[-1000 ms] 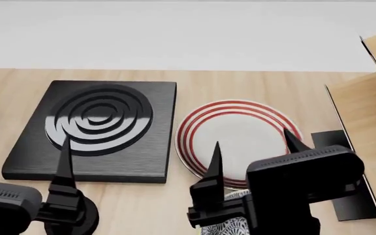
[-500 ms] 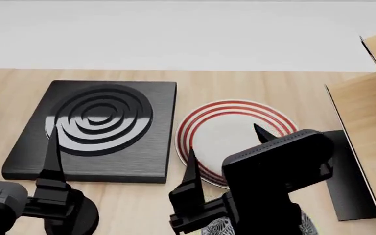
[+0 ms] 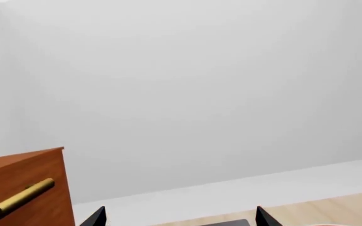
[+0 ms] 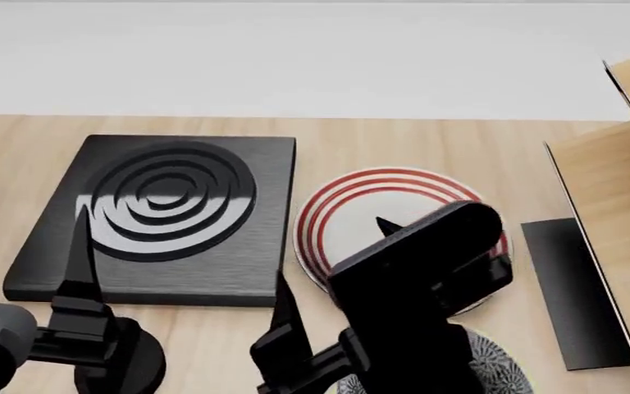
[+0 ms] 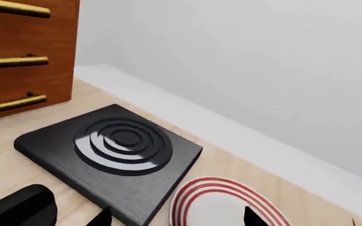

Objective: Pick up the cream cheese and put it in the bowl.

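A: Two grippers are in view. State of each?
B: Right gripper: jaws spread, nothing between them, above the near edge of the red-striped plate. Left gripper: fingertips apart, holding nothing.
A: Location of task items?
B: Bowl: near edge, largely hidden under the right arm. Cream cheese: not visible in any view.
A: Left of the plate?
B: Black burner slab
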Controlling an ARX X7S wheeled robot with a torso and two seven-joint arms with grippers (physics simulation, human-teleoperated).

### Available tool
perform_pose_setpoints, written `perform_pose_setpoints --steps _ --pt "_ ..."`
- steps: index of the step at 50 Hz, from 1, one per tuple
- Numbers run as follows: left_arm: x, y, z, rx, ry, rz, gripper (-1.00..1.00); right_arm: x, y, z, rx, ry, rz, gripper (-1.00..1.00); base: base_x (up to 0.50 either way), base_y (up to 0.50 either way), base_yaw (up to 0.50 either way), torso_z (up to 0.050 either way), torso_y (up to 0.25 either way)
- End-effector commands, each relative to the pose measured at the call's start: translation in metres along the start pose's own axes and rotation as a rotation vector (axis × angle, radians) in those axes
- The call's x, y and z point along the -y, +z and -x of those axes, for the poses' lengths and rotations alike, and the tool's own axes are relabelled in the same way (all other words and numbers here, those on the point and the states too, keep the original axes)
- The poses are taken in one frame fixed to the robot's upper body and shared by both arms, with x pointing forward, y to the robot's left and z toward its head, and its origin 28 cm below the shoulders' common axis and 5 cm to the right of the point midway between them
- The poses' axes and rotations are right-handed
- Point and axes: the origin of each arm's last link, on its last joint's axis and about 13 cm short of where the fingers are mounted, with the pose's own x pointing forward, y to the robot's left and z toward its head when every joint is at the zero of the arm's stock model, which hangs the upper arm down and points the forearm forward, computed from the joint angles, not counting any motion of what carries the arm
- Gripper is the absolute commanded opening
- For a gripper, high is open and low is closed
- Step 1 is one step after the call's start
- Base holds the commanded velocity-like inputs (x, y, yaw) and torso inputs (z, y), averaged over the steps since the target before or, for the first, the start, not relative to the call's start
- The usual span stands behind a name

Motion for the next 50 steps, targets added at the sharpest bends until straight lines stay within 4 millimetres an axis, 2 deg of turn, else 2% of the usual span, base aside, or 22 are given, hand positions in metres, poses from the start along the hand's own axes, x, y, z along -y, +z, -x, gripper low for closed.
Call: perform_pose_setpoints --steps 1,50 --pt "0.0 0.002 0.0 0.004 0.003 -0.003 1.0 -0.001 0.002 -0.001 -0.03 0.065 0.025 1.0 0.0 0.0 0.0 0.0 0.0" --pt "-0.001 0.001 0.002 0.01 0.009 -0.007 1.0 0.003 0.009 -0.012 -0.151 0.29 0.057 1.0 0.0 0.0 0.0 0.0 0.0"
